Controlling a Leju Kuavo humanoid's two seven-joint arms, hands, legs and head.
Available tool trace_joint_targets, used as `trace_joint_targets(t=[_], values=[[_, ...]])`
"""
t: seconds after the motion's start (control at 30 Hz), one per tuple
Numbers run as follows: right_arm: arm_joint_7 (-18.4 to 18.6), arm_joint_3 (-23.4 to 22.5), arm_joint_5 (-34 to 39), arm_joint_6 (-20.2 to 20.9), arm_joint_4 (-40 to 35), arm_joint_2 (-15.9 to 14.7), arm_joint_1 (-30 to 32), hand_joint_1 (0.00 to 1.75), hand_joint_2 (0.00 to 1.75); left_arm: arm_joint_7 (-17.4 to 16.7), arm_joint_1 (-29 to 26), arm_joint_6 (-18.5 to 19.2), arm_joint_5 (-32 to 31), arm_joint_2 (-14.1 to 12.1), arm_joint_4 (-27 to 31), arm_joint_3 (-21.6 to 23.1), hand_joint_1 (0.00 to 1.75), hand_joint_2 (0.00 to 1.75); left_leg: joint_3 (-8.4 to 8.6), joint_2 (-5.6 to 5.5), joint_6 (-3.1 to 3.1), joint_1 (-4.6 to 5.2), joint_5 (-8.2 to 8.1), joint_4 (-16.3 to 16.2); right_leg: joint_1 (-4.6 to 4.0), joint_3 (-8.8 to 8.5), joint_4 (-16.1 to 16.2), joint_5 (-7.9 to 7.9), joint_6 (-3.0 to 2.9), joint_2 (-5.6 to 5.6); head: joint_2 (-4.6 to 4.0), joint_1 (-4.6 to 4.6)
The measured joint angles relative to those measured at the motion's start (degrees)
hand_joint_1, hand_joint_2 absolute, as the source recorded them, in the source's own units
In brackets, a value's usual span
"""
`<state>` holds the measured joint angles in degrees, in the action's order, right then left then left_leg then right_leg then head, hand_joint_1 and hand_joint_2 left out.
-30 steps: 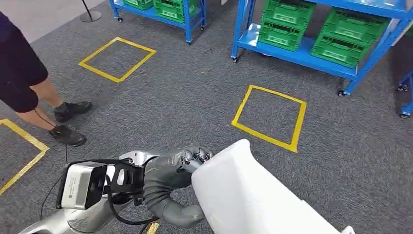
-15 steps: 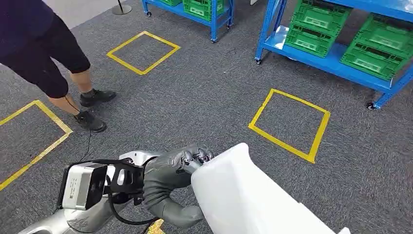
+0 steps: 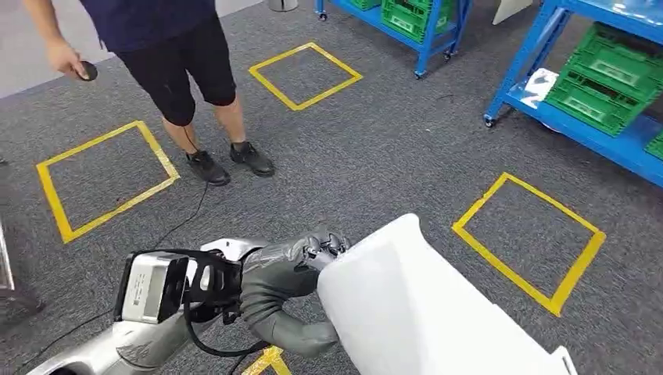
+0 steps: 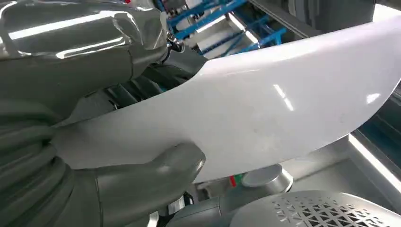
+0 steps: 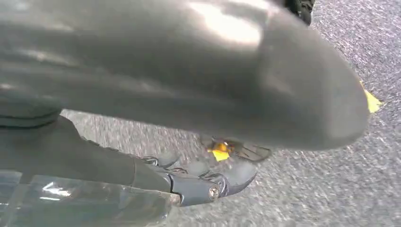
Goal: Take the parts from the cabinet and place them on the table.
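The grey carpet floor (image 3: 375, 172) carries yellow tape squares (image 3: 530, 241). Blue shelving (image 3: 578, 117) at the far right holds green crates (image 3: 606, 98). A person (image 3: 168, 47) stands at the far left. The large white part (image 3: 406, 312) lies low in the head view, carried in front of the robot. The left hand (image 3: 285, 277) grips its edge, fingers (image 3: 328, 246) over the top and thumb (image 4: 177, 163) pressed against its face. The right hand (image 5: 198, 182) hangs above the carpet; I cannot tell how its fingers are set.
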<state>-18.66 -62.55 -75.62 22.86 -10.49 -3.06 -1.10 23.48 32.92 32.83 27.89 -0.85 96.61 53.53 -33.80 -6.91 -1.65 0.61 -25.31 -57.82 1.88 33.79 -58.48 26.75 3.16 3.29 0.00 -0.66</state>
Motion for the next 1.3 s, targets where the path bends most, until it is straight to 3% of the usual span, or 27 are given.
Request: trace_joint_targets(t=[0.03,0.1,0.13,0.17,0.2,0.23,0.3,0.33,0.4,0.43,0.47,0.5,0.63,0.67,0.7,0.73,0.83,0.87,0.9,0.97,1.0,1.03,1.07,1.13,1.17,1.23,1.3], values=[[0.09,-0.02,0.07,0.04,0.02,0.02,-0.02,0.00,0.00,-0.02,0.00,-0.09,-0.13,0.02,0.00,0.00,1.75,1.75,-0.23,-0.40,0.20,-0.14,-0.10,-0.13,0.08,-0.28,0.06,-0.12,-0.78,-1.00,0.00,0.04],[0.39,-0.02,0.33,0.13,0.02,0.02,-0.10,0.00,0.00,-0.99,-0.02,-0.66,0.18,0.00,0.02,0.00,1.75,1.75,-0.40,-0.91,0.50,-0.45,0.05,0.08,-0.48,-0.30,-0.04,-0.16,-1.53,-1.61,0.00,0.02],[0.72,-0.02,0.39,0.22,0.02,0.07,-0.10,0.00,0.00,-1.51,-0.01,-0.92,0.42,0.00,0.13,-0.02,1.75,1.75,-0.56,-1.30,0.69,-0.47,-0.05,-0.07,-0.01,-0.43,0.11,-0.28,-1.83,-2.11,0.00,0.04],[0.87,-0.02,0.59,0.33,0.02,0.26,-0.07,0.00,0.00,-1.97,-0.07,-1.05,0.79,-0.02,0.59,-0.04,1.75,1.75,-1.03,0.54,0.95,-0.34,-0.65,-0.80,0.14,-0.57,0.19,-0.28,-2.13,-2.66,0.00,0.02],[1.11,-0.09,0.83,0.44,0.00,-0.02,0.06,0.00,0.00,-2.10,0.05,-1.03,1.14,-0.04,0.94,-0.07,1.75,1.75,-1.80,3.50,1.29,-0.17,-2.10,-3.04,0.07,-0.77,0.20,-0.02,-2.68,-3.04,0.00,-0.57],[1.38,-0.15,1.03,0.70,0.00,0.00,0.44,0.00,0.00,-2.17,0.01,-0.96,1.42,0.04,1.22,-0.07,1.75,1.75,-3.78,5.36,1.59,-0.37,-4.25,-7.33,-0.13,-0.94,0.20,0.08,-3.03,-3.59,0.00,-0.83],[1.94,-0.31,1.18,0.92,-0.04,-0.07,1.05,0.00,0.00,-2.30,-0.16,-0.74,1.44,0.02,1.36,-0.07,1.75,1.75,-8.87,6.44,1.85,-0.83,-7.82,-16.88,-0.54,-1.02,0.18,0.29,-3.34,-5.14,0.00,-0.83],[2.05,-0.37,1.18,0.94,-0.09,-0.11,1.28,0.00,0.00,-2.30,-0.33,-0.72,1.46,-0.04,1.38,-0.07,1.75,1.75,-10.26,6.60,1.88,-0.88,-7.98,-18.98,-0.70,-1.02,0.18,0.38,-3.44,-5.92,0.00,-0.79],[2.07,-0.48,1.31,0.98,-0.15,-0.15,1.33,0.00,0.00,-2.30,-0.44,-0.63,1.46,-0.07,1.49,-0.04,1.75,1.75,-8.69,6.83,1.60,-0.84,-4.94,-14.94,-0.95,-1.14,0.18,0.59,-3.50,-7.14,0.00,-0.83],[2.12,-0.55,1.51,1.14,-0.20,-0.13,1.30,0.00,0.00,-2.30,-0.45,-0.57,1.49,-0.04,1.60,-0.07,1.75,1.75,-5.94,7.26,1.25,-0.75,-2.32,-9.60,-1.10,-1.31,0.19,0.68,-3.47,-7.72,0.00,-0.83],[2.29,-0.68,1.75,1.79,-0.77,0.00,1.39,0.00,0.00,-2.16,-0.45,-0.46,1.49,-0.04,1.95,-0.18,1.75,1.75,-2.56,9.15,0.53,-0.31,0.01,-3.47,-1.24,-1.55,0.22,0.85,-3.45,-8.35,0.00,-0.81],[2.67,-0.83,1.92,2.76,-1.53,0.31,1.68,0.00,0.00,-1.88,-0.52,-0.31,1.44,-0.02,2.36,-0.46,1.75,1.75,-1.19,11.89,0.01,0.51,-0.60,-0.80,-1.35,-1.73,0.27,0.94,-3.34,-8.86,0.00,-0.74],[5.36,-2.30,0.89,12.43,-12.06,3.94,3.90,0.00,0.00,-0.66,-0.97,0.09,0.57,-0.31,2.93,-1.66,1.75,1.75,-1.24,9.10,-0.63,0.97,-0.05,0.17,-1.31,-2.39,0.89,1.29,-2.32,-11.73,0.00,-0.72],[5.66,-2.56,0.37,14.35,-15.24,4.66,4.15,0.00,0.00,-0.33,-1.36,0.09,0.22,-0.35,3.13,-2.28,1.75,1.75,0.18,8.34,-0.92,-0.08,0.96,1.61,-1.18,-1.99,0.53,1.70,-2.11,-10.45,0.00,-0.74],[5.86,-2.71,-0.11,15.57,-17.14,5.38,4.35,0.00,0.00,-0.04,-1.35,0.15,0.15,-0.48,3.15,-2.78,1.75,1.75,0.48,7.74,-1.10,0.09,1.19,2.18,-0.97,-1.64,-1.00,2.67,-2.28,-6.70,0.00,-0.55],[5.90,-3.01,-0.37,16.20,-18.74,5.79,4.68,0.00,0.00,0.04,-1.30,0.18,-0.07,-0.46,3.17,-2.91,1.75,1.75,0.46,7.22,-1.46,0.09,1.46,2.15,-0.92,-0.05,-4.60,4.40,-2.64,-4.86,0.00,-0.66],[6.23,-3.56,-0.77,16.44,-22.76,6.32,6.09,0.00,0.00,0.13,-2.21,0.46,-0.31,-0.66,3.17,-3.15,1.75,1.75,0.40,4.44,-1.44,0.08,1.44,2.06,-0.82,6.15,-16.75,8.47,-2.58,-3.55,0.00,-0.28],[6.23,-3.65,-0.74,16.44,-23.68,6.47,6.34,0.00,0.00,0.13,-2.42,0.46,-0.31,-0.70,3.17,-3.30,1.75,1.75,0.41,3.50,-1.39,-0.02,1.42,1.99,-0.71,6.49,-16.69,7.90,-2.07,-3.53,0.00,-0.24],[6.23,-3.74,-0.79,16.44,-24.48,6.58,6.37,0.00,0.00,0.13,-2.49,0.46,-0.31,-0.72,3.17,-3.50,1.75,1.75,0.42,2.59,-1.25,-0.19,1.34,1.81,-0.48,5.33,-13.68,6.17,-1.28,-3.50,0.00,-0.31],[6.23,-3.93,-0.83,16.46,-25.85,6.88,6.37,0.00,0.00,0.15,-2.49,0.46,-0.31,-0.74,3.17,-3.65,1.75,1.75,0.32,0.91,-0.48,-0.61,0.84,0.84,0.38,0.42,-2.97,1.46,0.52,-2.04,0.00,-0.26],[6.23,-3.98,-0.85,16.46,-26.30,7.06,6.34,0.00,0.00,0.15,-2.58,0.46,-0.33,-0.76,3.17,-3.65,1.75,1.75,0.01,0.33,0.09,-0.73,0.45,0.13,0.69,-0.73,-0.68,0.83,0.46,0.04,0.02,-0.26],[6.21,-4.02,-1.03,16.46,-26.49,7.50,6.44,0.00,0.00,0.31,-2.61,0.50,-0.35,-0.85,3.19,-3.72,1.75,1.75,-0.45,-0.40,0.53,-0.42,0.11,-0.50,0.34,-0.98,-0.15,0.73,-0.31,0.53,0.00,0.22],[6.16,-4.13,-1.24,16.52,-27.03,7.50,6.45,0.00,0.00,0.56,-2.72,0.72,-0.59,-0.85,3.21,-3.83,1.75,1.75,-0.62,-0.75,0.77,-0.48,0.22,-0.43,0.12,-0.99,-0.64,0.71,-1.22,-0.04,0.02,0.13],[5.96,-4.22,-1.86,17.11,-27.78,7.56,6.45,0.00,0.00,1.42,-3.40,1.18,-0.85,-1.16,3.17,-4.59,1.75,1.75,-0.90,-1.63,1.12,-0.81,0.39,-0.36,-0.17,-0.98,-0.65,0.65,-1.95,-1.01,0.00,0.09],[5.92,-4.24,-2.06,17.60,-28.13,7.76,6.49,0.00,0.00,1.66,-3.66,1.40,-0.87,-1.42,3.17,-5.06,1.75,1.75,-0.98,-1.93,1.29,-0.98,0.21,-0.58,0.43,-1.08,-0.49,0.58,-2.31,-1.77,0.00,0.07],[5.92,-4.52,-2.43,18.32,-29.53,8.04,7.04,0.00,0.00,2.05,-3.82,1.84,-0.85,-1.70,3.15,-5.71,1.75,1.75,-3.41,4.06,1.78,-0.66,-2.63,-5.27,-0.05,-1.29,-0.47,0.76,-2.96,-2.90,0.00,-0.63],[5.92,-4.76,-2.58,18.71,-30.01,8.46,7.65,0.00,0.00,2.14,-4.08,1.97,-0.83,-1.77,2.99,-5.97,1.75,1.75,-8.20,6.42,1.92,-0.85,-6.66,-14.70,-0.60,-1.25,-0.49,0.97,-3.26,-4.40,0.00,-0.63]])
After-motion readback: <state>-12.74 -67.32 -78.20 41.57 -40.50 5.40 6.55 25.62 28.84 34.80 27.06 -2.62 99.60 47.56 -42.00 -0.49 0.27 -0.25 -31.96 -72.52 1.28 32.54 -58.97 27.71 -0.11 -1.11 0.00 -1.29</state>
